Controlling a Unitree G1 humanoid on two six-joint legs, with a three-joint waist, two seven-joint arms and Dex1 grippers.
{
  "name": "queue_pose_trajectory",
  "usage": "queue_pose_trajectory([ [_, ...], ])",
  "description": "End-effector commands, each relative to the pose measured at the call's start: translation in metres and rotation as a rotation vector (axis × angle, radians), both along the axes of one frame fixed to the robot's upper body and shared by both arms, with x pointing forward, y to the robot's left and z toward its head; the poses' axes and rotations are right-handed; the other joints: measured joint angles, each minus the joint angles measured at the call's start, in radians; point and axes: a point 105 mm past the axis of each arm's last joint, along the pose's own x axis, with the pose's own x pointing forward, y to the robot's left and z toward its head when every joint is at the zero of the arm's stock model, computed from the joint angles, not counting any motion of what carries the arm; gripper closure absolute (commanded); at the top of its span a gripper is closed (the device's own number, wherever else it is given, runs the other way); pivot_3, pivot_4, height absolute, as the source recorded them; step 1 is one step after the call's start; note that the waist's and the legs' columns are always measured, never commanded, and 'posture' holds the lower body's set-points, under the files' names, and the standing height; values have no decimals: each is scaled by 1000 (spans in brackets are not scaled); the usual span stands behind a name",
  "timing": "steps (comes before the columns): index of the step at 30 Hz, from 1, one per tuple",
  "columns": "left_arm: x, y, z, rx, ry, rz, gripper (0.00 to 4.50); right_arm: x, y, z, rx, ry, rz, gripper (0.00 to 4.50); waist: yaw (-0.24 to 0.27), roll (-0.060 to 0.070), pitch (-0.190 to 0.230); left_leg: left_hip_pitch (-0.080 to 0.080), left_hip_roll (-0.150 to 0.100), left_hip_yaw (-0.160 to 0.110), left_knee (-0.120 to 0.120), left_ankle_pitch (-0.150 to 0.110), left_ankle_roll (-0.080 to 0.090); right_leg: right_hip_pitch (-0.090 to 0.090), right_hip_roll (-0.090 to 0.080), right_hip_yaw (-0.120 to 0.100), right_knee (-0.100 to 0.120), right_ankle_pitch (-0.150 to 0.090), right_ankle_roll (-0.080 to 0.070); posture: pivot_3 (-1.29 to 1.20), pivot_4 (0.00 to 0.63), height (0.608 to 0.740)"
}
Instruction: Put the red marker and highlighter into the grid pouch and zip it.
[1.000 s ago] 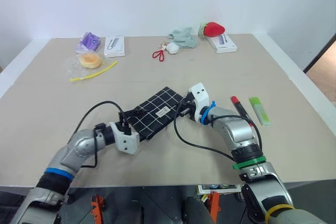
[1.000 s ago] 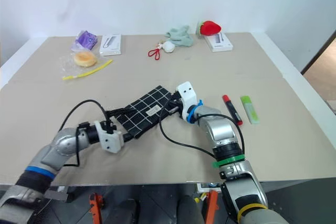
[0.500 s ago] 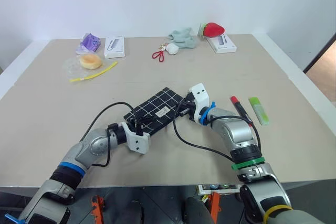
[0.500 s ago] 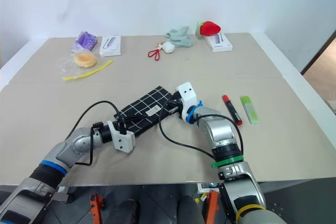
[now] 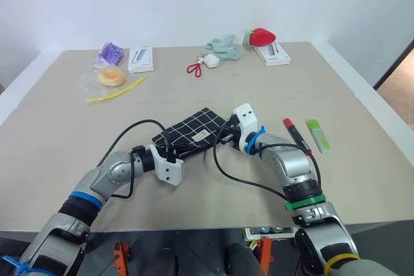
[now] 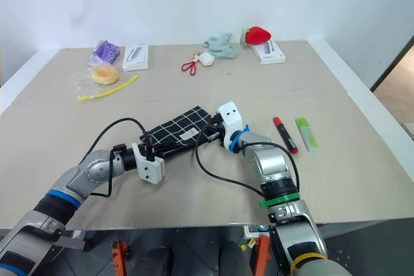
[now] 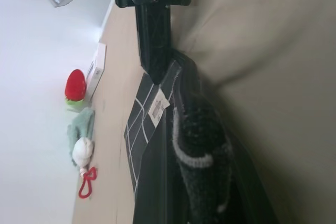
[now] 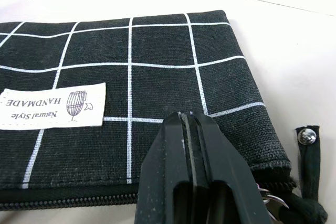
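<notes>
Grid pouch point(image 5: 193, 134) lies flat mid-bench point(image 5: 194, 88) — left hand point(image 5: 169, 157) clamped on its near-left end, right hand point(image 5: 226, 138) closed at its zipper end. Red marker point(image 5: 295, 134) and highlighter point(image 5: 319, 136) lie side by side right of the pouch, beyond the right hand

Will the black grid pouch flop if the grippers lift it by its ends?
Probably: the flat black fabric pouch with white grid lines looks soft, so its middle would sag. It seems thin and likely light. Pushed, it may bunch rather than slide.
</notes>
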Motion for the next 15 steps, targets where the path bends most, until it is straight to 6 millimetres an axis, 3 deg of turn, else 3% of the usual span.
queue_pose_trajectory([
  [1, -3, 1, -16, 40, 55, -11, 4471, 1, -9, 39, 111, -131, -5, 4500, 0, 0, 0, 0, 0, 0, 0, 0, 0, 0, 0, 0, 0, 0, 0, 0, 150, 740],
  [5, -3, 1, -19, 32, 77, -6, 4500, -6, -23, 51, 166, -153, -4, 3156, 0, 0, 0, -1, 0, 0, 0, 0, 0, -1, 0, 0, 0, 0, 0, 0, 150, 740],
  [11, -2, 2, -22, 39, 93, 3, 4500, -23, -35, 53, 123, -158, 17, 78, 0, 0, 0, -1, 0, 0, 0, 0, 0, -1, 0, 0, 0, 0, 0, 0, 150, 740],
  [15, -1, 2, -21, 36, 95, 6, 4500, -31, -51, 36, -93, -162, 35, 78, 1, 0, 1, -1, 0, 1, 0, 0, 0, -1, 0, 0, -1, 0, 0, 0, 150, 740],
])
